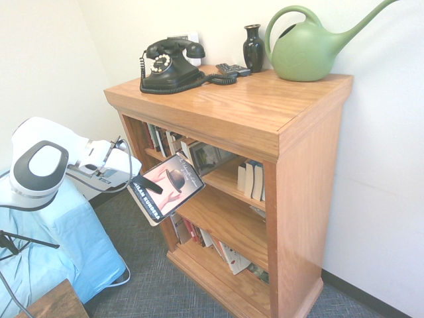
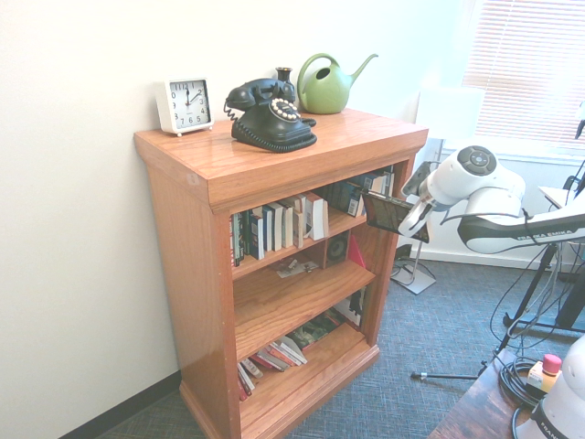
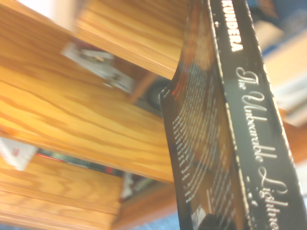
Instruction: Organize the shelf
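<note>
Gripper (image 1: 151,186) is clamped on a paperback (image 1: 166,187), which you can see tilted in the air just in front of the shelf (image 1: 265,126), level with its middle tier. Shelf stands against the wall with a phone (image 1: 171,66), vase (image 1: 253,48) and watering can (image 1: 308,46) on top.

The pincer (image 1: 147,187) holds a book (image 1: 167,187) just before the shelf (image 1: 265,119), beside its middle tier.

Orange-brown oak shelf (image 1: 265,112), black telephone (image 1: 171,65), green watering can (image 1: 308,50), black-spined book (image 1: 167,187), white clock (image 2: 186,103)
</note>
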{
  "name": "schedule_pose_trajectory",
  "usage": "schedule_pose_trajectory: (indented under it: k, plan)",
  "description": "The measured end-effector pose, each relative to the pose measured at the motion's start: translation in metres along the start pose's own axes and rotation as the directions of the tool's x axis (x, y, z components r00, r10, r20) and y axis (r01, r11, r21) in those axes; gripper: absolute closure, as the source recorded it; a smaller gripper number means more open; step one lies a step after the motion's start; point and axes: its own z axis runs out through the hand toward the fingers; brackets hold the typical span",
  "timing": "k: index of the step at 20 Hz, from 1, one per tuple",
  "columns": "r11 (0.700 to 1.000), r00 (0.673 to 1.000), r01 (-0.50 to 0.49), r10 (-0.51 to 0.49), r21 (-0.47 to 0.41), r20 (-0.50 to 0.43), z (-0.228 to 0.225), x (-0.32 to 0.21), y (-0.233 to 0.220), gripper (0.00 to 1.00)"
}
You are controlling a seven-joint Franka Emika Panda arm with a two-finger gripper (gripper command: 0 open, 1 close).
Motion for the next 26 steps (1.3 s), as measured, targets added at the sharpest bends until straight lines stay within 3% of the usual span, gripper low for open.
schedule_pose_trajectory:
  k: [10, 26]
  plan:
    - [0.989, 0.993, -0.100, 0.092, 0.111, 0.071, 0.058, 0.026, -0.062, 1.00]
    - [0.944, 0.957, -0.268, 0.239, 0.194, 0.163, 0.100, 0.059, -0.104, 1.00]
